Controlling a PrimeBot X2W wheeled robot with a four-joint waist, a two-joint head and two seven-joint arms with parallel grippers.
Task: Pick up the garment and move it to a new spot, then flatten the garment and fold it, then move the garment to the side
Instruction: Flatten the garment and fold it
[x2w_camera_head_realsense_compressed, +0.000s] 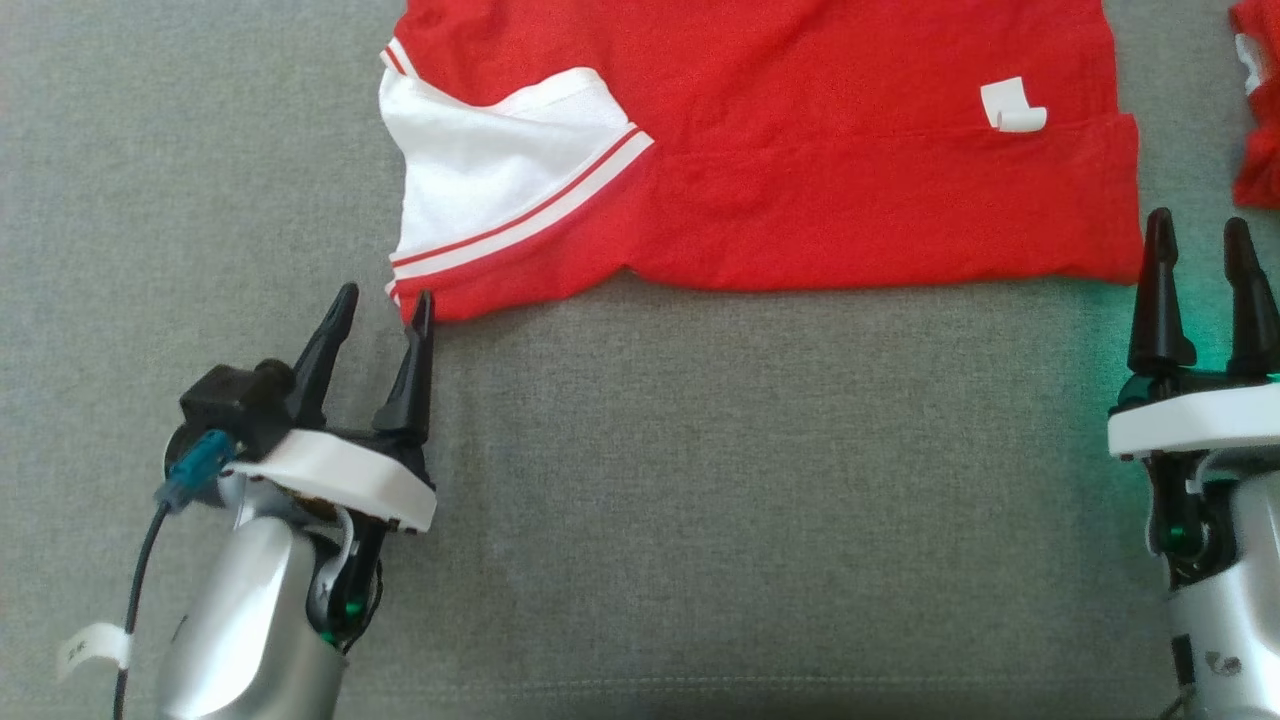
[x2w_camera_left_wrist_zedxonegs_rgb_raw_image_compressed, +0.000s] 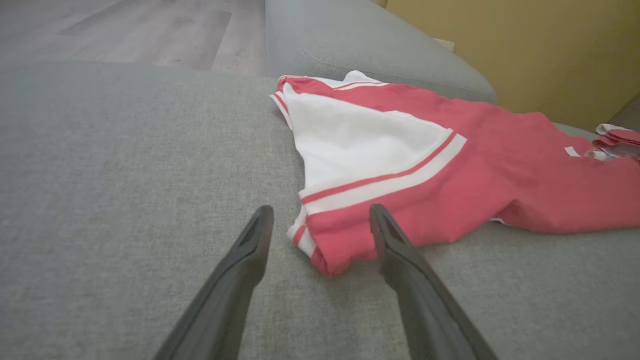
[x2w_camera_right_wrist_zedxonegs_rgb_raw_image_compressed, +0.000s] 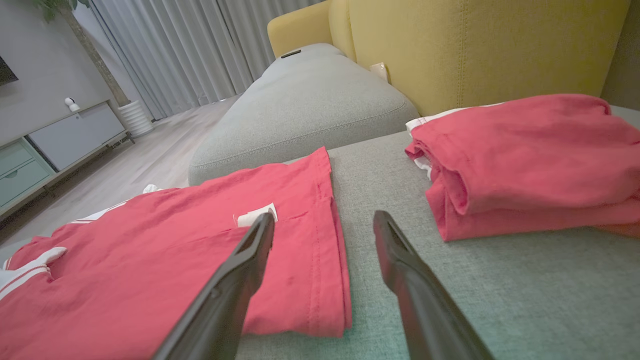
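Observation:
A red garment with a white, red-striped sleeve lies folded over and flat on the grey sofa cushion; a small white label curls up on it. My left gripper stands open just below the garment's near left corner, that corner lying between the fingers in the left wrist view. My right gripper is open at the garment's right hem, nothing held. The garment spreads to the left in the right wrist view.
A second red garment, folded into a pile, lies to the right, its edge showing in the head view. A yellow backrest rises behind the cushion, with another grey cushion beyond and wooden floor past the edge.

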